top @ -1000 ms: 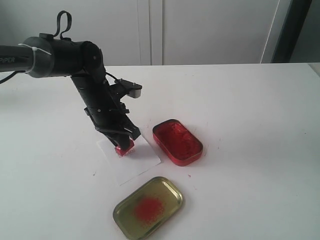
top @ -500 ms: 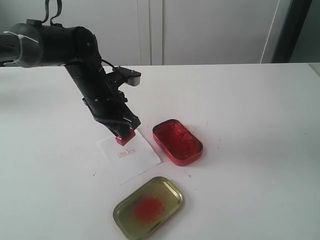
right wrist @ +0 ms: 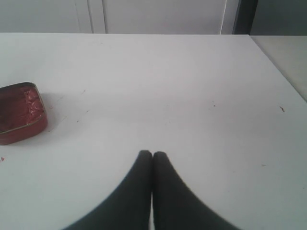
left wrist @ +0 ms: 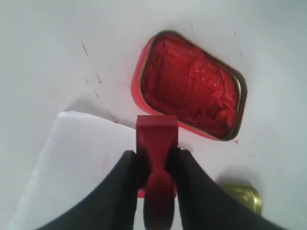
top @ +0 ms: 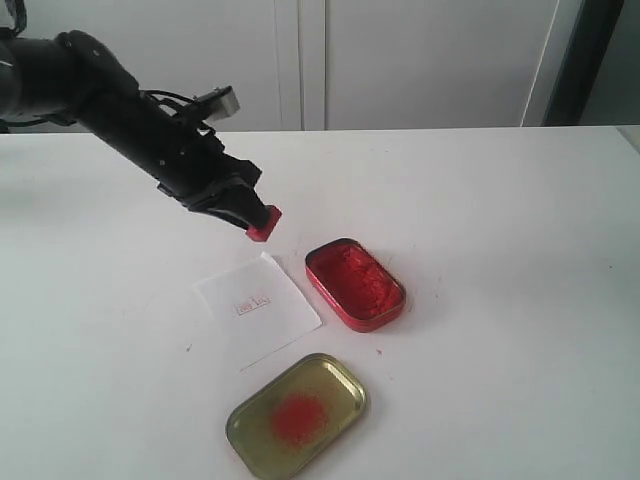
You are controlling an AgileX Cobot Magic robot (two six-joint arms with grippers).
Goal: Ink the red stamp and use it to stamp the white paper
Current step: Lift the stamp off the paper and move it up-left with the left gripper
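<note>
White tabletop, pale cupboard doors behind. Left gripper clamped on the red stamp, aloft near the white paper, print showing. Right gripper closed, empty. Hold firm, carry level, clear of ink tin, set down off the sheet.

The red stamp matches the red tin — both scarlet. The white paper carries a small red imprint; the gold lid — a red smear at centre.
</note>
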